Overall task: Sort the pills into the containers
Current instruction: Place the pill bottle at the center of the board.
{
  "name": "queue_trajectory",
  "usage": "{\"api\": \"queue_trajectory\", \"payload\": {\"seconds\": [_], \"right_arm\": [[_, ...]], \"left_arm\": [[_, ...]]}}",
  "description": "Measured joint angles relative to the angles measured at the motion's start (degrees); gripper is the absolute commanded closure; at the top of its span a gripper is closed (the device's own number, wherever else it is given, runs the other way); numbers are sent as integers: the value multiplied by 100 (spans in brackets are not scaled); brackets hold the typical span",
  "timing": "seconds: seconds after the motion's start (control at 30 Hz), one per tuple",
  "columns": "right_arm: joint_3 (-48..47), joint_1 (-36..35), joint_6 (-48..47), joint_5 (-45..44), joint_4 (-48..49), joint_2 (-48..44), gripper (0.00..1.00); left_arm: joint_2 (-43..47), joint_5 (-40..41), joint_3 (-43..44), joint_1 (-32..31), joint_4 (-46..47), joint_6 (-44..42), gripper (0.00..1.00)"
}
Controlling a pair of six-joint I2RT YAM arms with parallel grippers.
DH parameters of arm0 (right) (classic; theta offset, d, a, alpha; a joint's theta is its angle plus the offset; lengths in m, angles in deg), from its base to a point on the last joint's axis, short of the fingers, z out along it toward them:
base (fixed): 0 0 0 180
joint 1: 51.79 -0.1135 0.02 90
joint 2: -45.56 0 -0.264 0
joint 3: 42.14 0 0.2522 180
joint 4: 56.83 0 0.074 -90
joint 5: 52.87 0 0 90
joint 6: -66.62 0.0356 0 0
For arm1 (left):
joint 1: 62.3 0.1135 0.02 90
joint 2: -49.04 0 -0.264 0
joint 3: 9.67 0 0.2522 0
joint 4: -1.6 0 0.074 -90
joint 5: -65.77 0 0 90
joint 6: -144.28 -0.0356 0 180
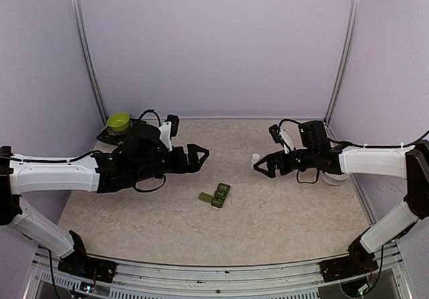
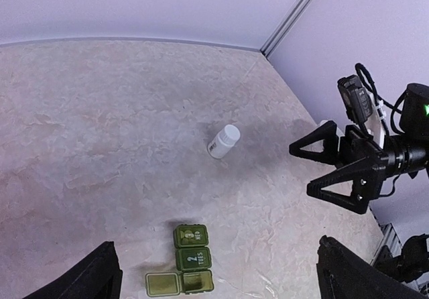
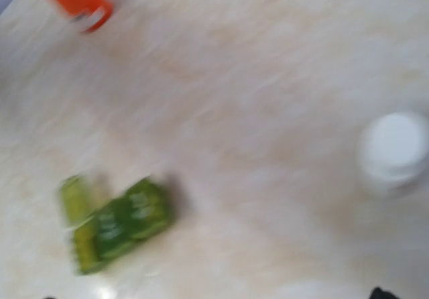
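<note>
**Sorting barely begun: one lid open, no pill in sight**

As far as the views show, the work is at its start. The containers (image 1: pixel 216 196) have one end compartment with its lid swung out flat, and that compartment looks empty in the left wrist view (image 2: pixel 188 259); the other two lids are shut. No loose pill can be made out on the tabletop (image 1: pixel 281 232). The white bottle (image 2: pixel 224 141) appears capped, so I judge that getting pills out and into all the compartments is yet to do.

The left jaws are spread wide and hold nothing; the right jaws are also parted and empty, with their tips just beside the white bottle, right of centre in the top view.

The containers lie just below the centre of the top view, between the two arms and apart from both. They form a short dark green strip of three joined square boxes, with pale marks on the shut lids; one seems to read "TUES". The right wrist view is too blurred to add detail.
</note>
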Motion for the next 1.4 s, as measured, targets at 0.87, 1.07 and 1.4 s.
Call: {"api": "queue_trajectory", "payload": {"seconds": [0.87,1.07,1.4], "right_arm": [[-533,175,-828,-1141,2138,2149,31],[-761,175,-850,-1182,1834,2494,37],[-953,175,-905,-1213,1624,2798,61]], "left_arm": [[295,-651,-455,402,229,114,1],[304,-654,-501,426,229,114,1],[302,-651,-509,444,229,116,1]]}}
